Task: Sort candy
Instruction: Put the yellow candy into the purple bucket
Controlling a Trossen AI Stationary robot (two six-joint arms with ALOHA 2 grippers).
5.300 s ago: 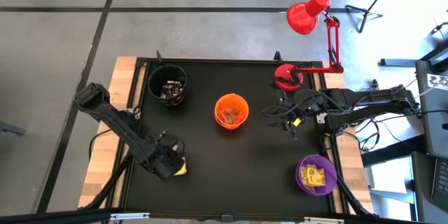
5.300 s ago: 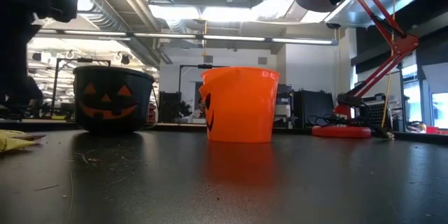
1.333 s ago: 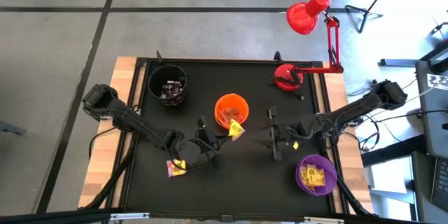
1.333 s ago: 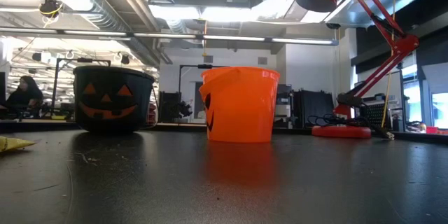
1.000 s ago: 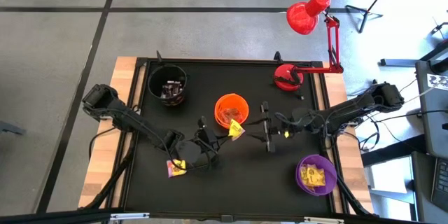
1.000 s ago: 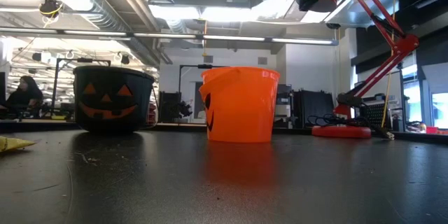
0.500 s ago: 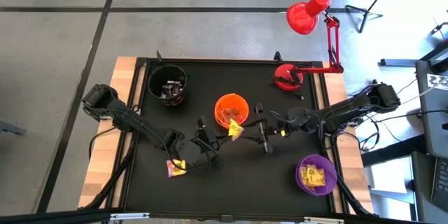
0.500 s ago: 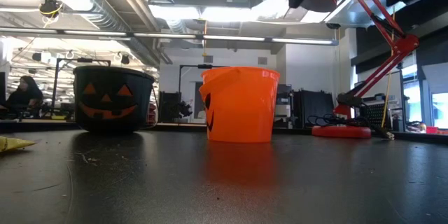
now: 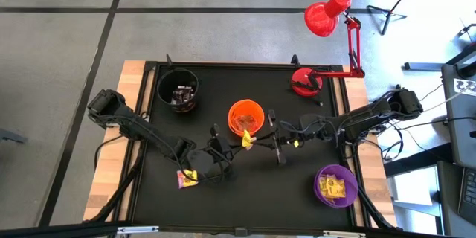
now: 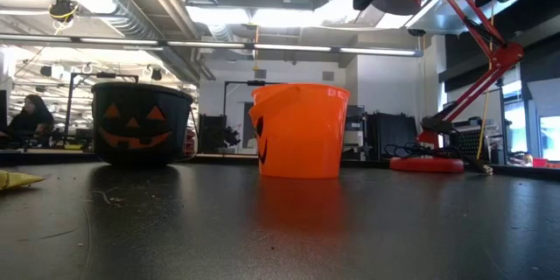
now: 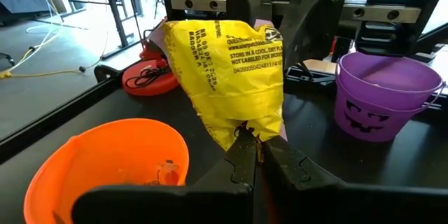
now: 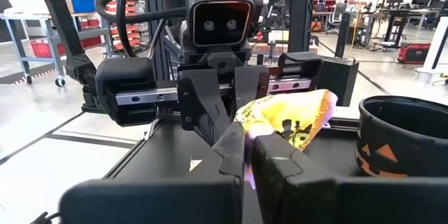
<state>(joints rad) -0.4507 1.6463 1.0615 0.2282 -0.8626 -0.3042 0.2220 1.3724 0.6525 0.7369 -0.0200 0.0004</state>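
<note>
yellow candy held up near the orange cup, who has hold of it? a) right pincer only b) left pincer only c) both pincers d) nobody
c: the left pincer is shut on one end of the yellow candy, and the right pincer pinches its other end.

Left claw [image 11: 253,147] has its fingers pinched tight on the bottom corner of a yellow candy wrapper [image 11: 231,77], which stands up above them with small printed text on it. Orange cup [image 11: 105,161] sits on the dark desk [image 11: 315,154] around 8 o'clock from the candy, purple cup [image 11: 381,98] around 3 o'clock. The other arm's dark hardware is right behind the wrapper.
</note>
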